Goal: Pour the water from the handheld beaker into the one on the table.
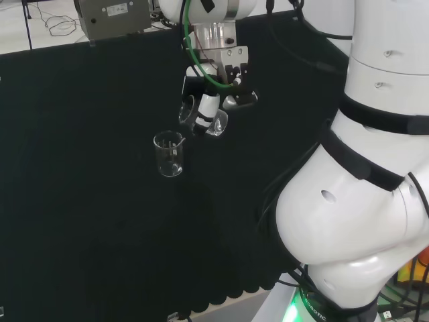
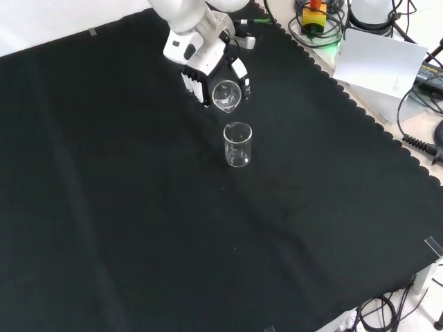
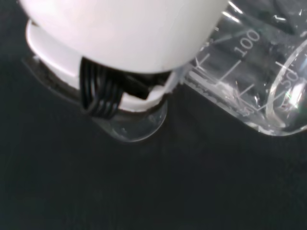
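We see a robotics lab: a white arm [image 1: 362,201] over a black-clothed worktop [image 2: 138,207], graduated beakers [image 2: 237,144], cables [image 2: 415,131] and a grey equipment box [image 1: 110,17].

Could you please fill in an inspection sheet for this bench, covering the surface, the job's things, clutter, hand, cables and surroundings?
Surface: black cloth, scalloped edge, bare around the ware.
Job's things: held beaker tipped steeply in the air; table beaker upright on the cloth below it; water not discernible.
Clutter: nothing seen on the cloth.
Hand: hand with fingers curled round the held beaker.
Cables: green cable along the wrist; black cables off the cloth.
Surroundings: grey box beyond the cloth.
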